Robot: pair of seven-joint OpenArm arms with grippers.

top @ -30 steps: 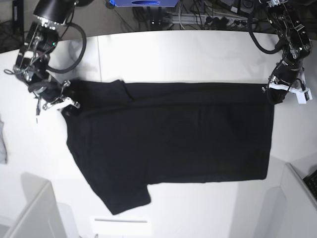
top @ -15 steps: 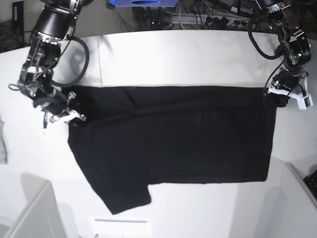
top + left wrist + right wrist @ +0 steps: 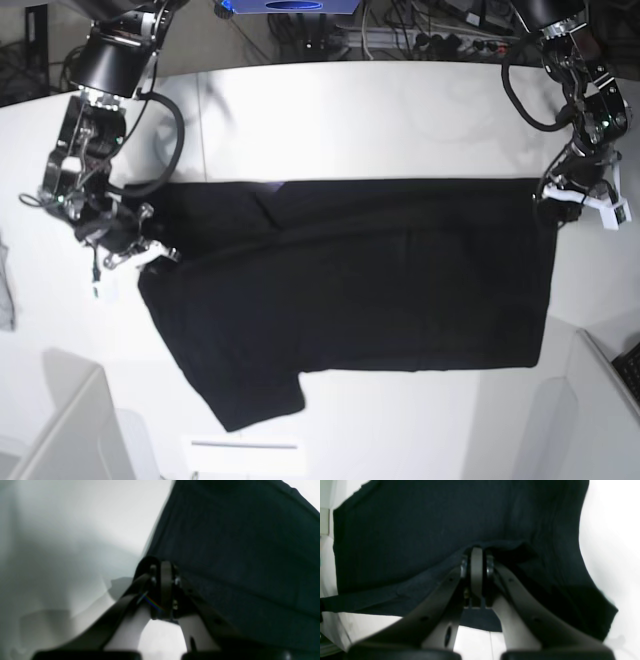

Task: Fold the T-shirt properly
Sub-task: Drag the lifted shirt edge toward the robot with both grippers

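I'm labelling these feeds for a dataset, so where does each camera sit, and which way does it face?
Base: overhead, looking down on the white table, the black T-shirt and both arms.
Left wrist: on the left arm, facing along the left gripper, shut on the shirt's edge.
Right wrist: on the right arm, facing along the right gripper, shut on bunched cloth.
All views share the T-shirt.

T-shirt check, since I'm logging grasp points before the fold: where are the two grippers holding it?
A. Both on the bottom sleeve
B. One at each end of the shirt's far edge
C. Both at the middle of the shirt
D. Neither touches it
B: in the base view the right gripper and the left gripper sit at opposite ends of the far edge of the T-shirt, and both wrist views show jaws shut on black cloth.
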